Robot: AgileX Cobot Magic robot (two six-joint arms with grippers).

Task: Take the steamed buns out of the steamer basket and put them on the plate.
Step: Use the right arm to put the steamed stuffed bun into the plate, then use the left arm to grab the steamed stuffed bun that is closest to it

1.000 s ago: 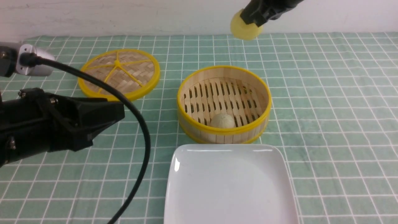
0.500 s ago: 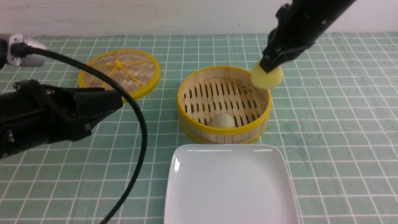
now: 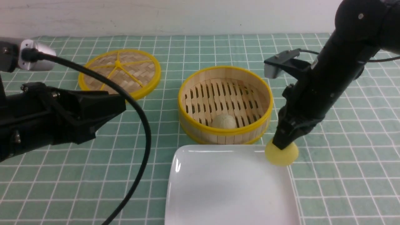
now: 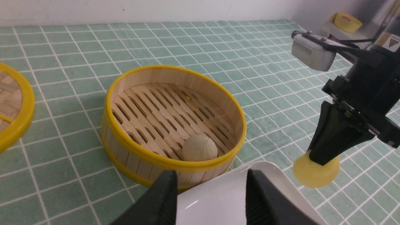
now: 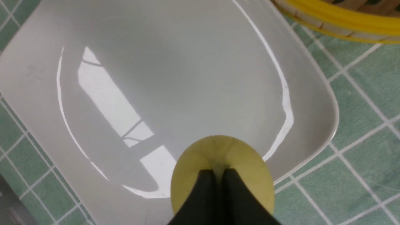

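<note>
Beige bun inside steamer basket, yellow bun apparently above plate corner

Two buns: a yellow bun at the near right, a beige bun in the middle. One basket, one lid far left, one plate near. Two end effectors: left end effector, right end effector. One checked cloth.

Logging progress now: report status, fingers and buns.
Right fingers shut on bright yellow round bun, at white square plate's corner. Left fingers open, empty. Pale beige bun in round bamboo steamer basket. Nothing blocking.
</note>
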